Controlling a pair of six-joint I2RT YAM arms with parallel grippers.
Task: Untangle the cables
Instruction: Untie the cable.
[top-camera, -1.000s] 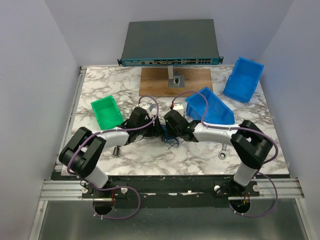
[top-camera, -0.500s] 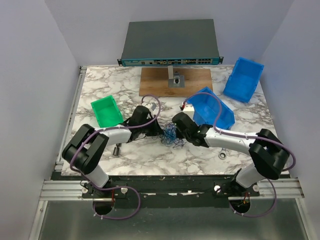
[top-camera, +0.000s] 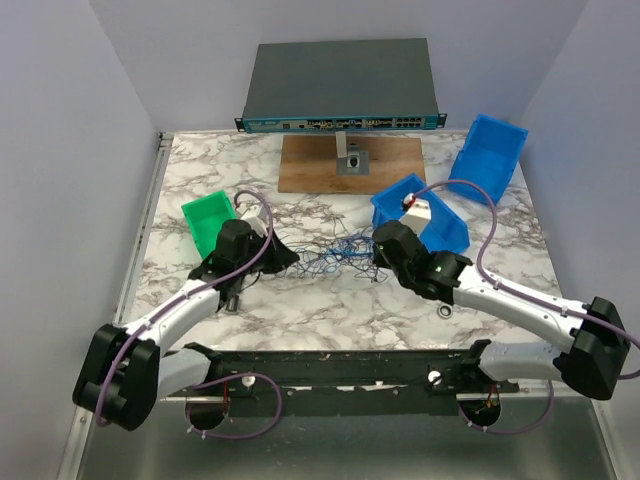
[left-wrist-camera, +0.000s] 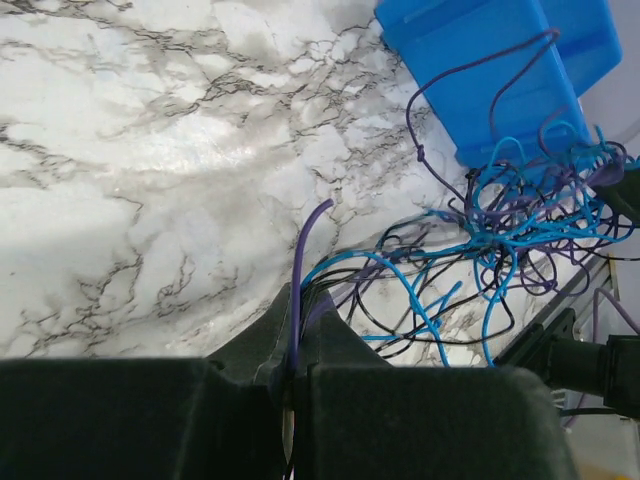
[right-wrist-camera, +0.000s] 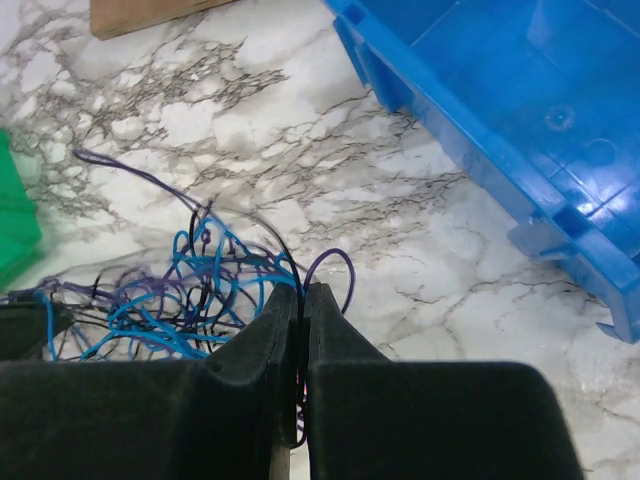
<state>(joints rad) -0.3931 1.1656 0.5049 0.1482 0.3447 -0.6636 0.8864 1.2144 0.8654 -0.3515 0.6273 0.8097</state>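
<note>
Clamping hair-fine blue, purple and black cables (top-camera: 335, 255), left pincer (left-wrist-camera: 297, 300) and right pincer (right-wrist-camera: 302, 295) both pinch strands.

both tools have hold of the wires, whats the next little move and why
Probably ease the left tool and right tool a little further apart. Each is shut on a strand of the cables, and the loops between them lie slack and crossed, so a gentle pull might open the knot.
</note>
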